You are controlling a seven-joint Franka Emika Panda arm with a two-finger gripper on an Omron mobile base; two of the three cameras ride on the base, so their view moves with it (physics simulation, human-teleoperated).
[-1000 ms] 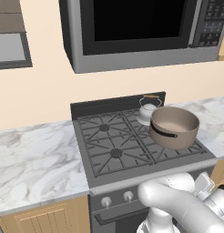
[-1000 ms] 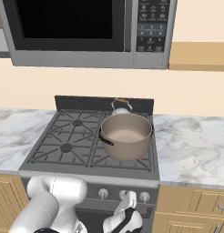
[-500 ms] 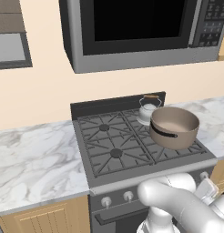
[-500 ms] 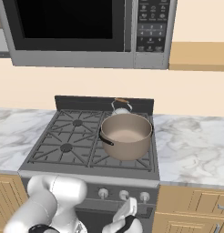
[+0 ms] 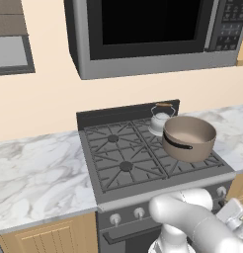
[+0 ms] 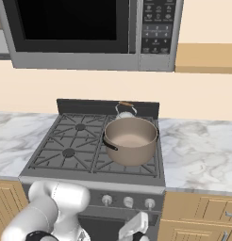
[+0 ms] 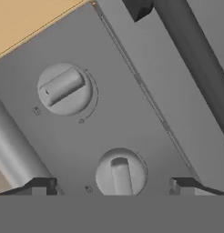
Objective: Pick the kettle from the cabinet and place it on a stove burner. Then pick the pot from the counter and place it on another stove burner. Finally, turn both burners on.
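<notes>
1. Shifted down since a second ago: gripper [image 7: 114, 184], low against the stove front; pot and kettle unmoved on their burners.
2. Spread wide, with fingertips [image 7: 41, 184] far apart at the bottom of the hand view and nothing clamped between them.
3. Points straight at a round knob [image 7: 120, 173] on the grey control panel, centred between the tips and clear of both.
4. Shows a second knob [image 7: 63, 88] further along the same panel, with its ridge turned to a different angle from the first.
5. Shows a dark bar [image 7: 191, 59] running diagonally past the panel, and a strip of light wood at the far corner.
6. Higher up, on the stove [image 5: 113, 158]: pot [image 5: 189, 138] on the front right burner, upright, beige inside showing, one dark handle facing the camera.
7. Just behind it: kettle [image 5: 159, 118] on the rear right burner, upright, partly hidden by the pot's rim; cannot tell whether touching.
8. Leaves both left burners bare.
9. To either side: counter [image 5: 34, 173], white and grey-veined.
10. Above the stove: microwave [image 5: 143, 34]; to its right in the right base view, cabinet [image 6: 205, 59].
</notes>
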